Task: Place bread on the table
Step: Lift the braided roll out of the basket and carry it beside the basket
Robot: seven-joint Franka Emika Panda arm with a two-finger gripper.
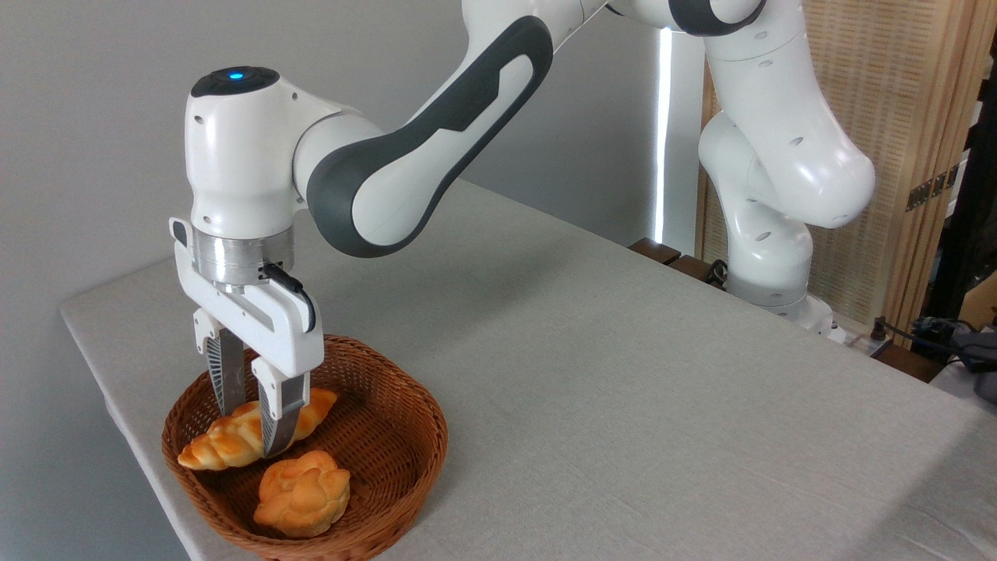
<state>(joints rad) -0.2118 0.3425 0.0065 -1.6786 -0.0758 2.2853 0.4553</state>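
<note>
Bun (302,494) beside bread (230,441) in basket (405,421)

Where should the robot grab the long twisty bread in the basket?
Around its middle, from above. The bread lies flat and narrow in the basket, so the gripper fingers fit on either side, away from the round bun.

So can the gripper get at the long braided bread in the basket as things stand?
Probably yes: the gripper is already down in the basket, fingers either side of the bread, and the bun lies clear of it.
</note>
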